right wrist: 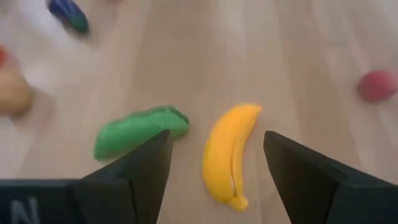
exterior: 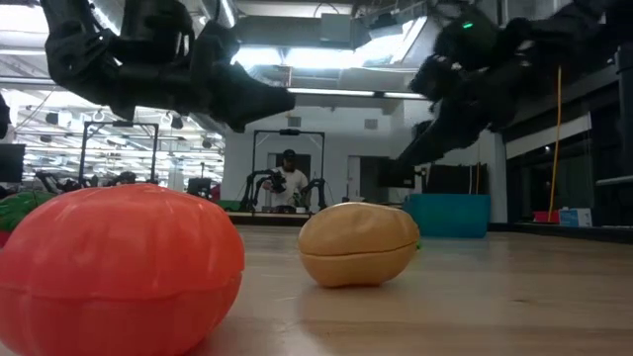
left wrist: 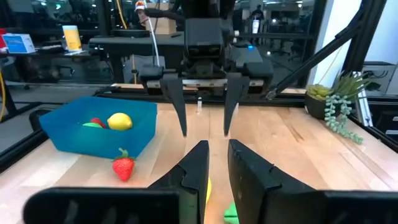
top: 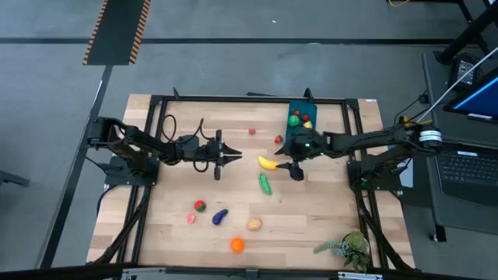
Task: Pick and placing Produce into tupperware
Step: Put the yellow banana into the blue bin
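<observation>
Grey concrete floor surrounds the light wooden desk (top: pixel 311 210) in the high view, and a black frame runs along its edges. We see the small blue rectangular plastic container (top: pixel 301 109) at the far edge, right of centre, with a yellow, two red and a green piece inside. The right gripper (top: pixel 286 164) hangs just in front of it, over the yellow toy banana (top: pixel 268 162), with the green toy cucumber (top: pixel 265 183) just nearer the front edge. The left gripper (top: pixel 233 158) points at the banana from the left, with bare wood between them. A small red piece (top: pixel 252 131) and a red toy strawberry (top: pixel 278 139) lie in open desk left of the container. Toward the front edge lie a red-and-green piece (top: pixel 199 206), a pink piece (top: pixel 191 218), a purple toy eggplant (top: pixel 220 216), a tan piece (top: pixel 254 224) and an orange toy fruit (top: pixel 236 245), all apart. A leafy green sprig (top: pixel 346 248) sits at the front right corner.

From the low view, the orange fruit (exterior: pixel 119 262) and the tan piece (exterior: pixel 358 242) fill the foreground; the container (exterior: pixel 447 214) stands far behind, both arms above.

Our left wrist view shows the left gripper (left wrist: pixel 216 163) slightly parted and holding nothing, facing the right gripper (left wrist: pixel 204 118), whose fingers hang apart.

Looking through the right wrist view, the right gripper (right wrist: pixel 216 155) is partly open and empty, the banana (right wrist: pixel 229 152) between its fingers, the cucumber (right wrist: pixel 138 131) beside one.
</observation>
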